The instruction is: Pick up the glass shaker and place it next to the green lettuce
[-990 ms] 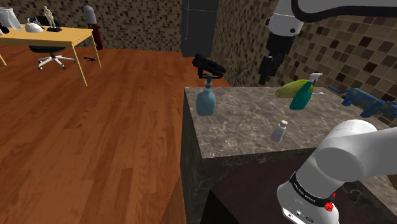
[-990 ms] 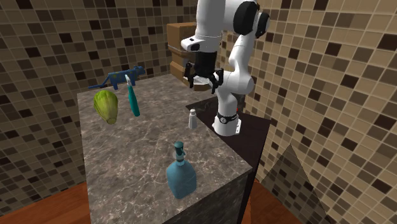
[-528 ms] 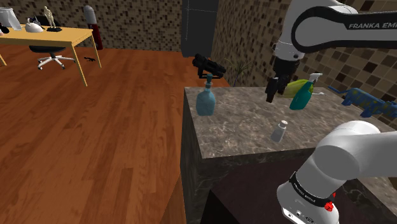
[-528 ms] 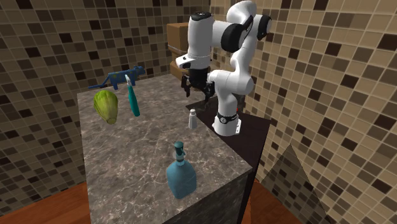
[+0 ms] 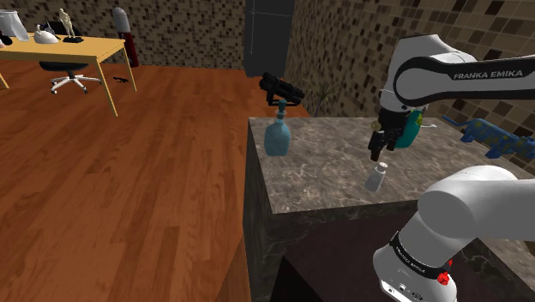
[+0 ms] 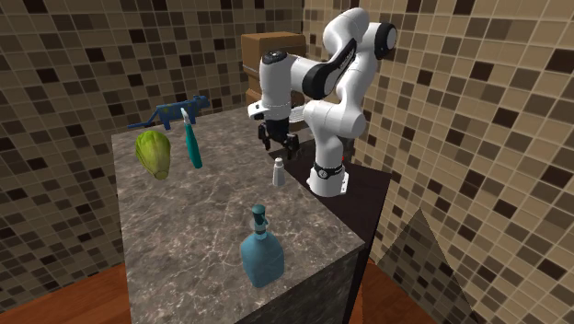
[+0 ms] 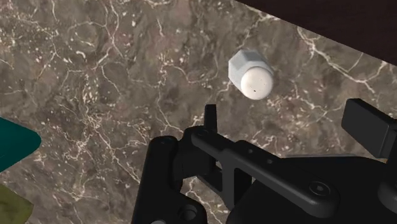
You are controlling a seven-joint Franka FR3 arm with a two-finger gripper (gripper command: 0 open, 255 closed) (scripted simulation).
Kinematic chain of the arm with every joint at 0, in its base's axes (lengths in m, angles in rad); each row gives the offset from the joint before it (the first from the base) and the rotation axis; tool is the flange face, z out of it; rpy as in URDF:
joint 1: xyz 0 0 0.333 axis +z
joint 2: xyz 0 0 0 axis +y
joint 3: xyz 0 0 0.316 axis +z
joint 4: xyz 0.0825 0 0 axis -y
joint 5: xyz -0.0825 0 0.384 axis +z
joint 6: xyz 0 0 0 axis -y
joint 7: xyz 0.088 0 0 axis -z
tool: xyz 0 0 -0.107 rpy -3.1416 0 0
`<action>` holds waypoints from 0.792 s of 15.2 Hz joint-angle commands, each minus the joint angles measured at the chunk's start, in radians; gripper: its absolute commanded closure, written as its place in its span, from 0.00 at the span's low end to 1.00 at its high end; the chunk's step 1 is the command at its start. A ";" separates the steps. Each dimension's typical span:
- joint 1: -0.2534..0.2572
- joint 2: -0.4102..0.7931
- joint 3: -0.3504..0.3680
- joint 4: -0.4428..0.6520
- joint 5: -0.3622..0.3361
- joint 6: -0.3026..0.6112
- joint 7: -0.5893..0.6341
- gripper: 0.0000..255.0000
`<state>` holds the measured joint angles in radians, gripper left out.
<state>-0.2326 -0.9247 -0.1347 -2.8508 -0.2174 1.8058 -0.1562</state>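
The gripper (image 6: 279, 143) hangs just above the shaker (image 6: 277, 171), its black fingers (image 7: 368, 124) spread apart and clasping nothing. In the wrist view the shaker (image 7: 251, 74) shows from above, pale and capped, clear of both fingers. It stands upright on the dark marbled counter (image 6: 193, 216), near the edge facing the robot's stand. The green lettuce (image 6: 154, 153) lies well apart from it, toward the second exterior view's left, with a teal bottle (image 6: 192, 143) standing just beside it and a blue lizard figure (image 6: 170, 112) behind. A blue pump bottle (image 5: 277, 135) stands at another corner, far from the gripper (image 5: 377, 151).
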 commanded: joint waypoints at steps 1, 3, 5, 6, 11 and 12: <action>-0.022 -0.009 -0.015 -0.030 -0.017 0.011 -0.002 0.00; -0.026 -0.006 -0.021 -0.055 -0.025 0.039 -0.001 0.00; -0.031 -0.001 -0.027 -0.079 -0.033 0.069 -0.001 0.00; -0.034 0.002 -0.031 -0.091 -0.037 0.084 -0.001 0.00; -0.041 0.012 -0.039 -0.122 -0.049 0.125 0.000 0.00; -0.041 0.012 -0.039 -0.122 -0.049 0.125 0.000 0.00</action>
<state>-0.2737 -0.9127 -0.1735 -2.9715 -0.2658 1.9290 -0.1560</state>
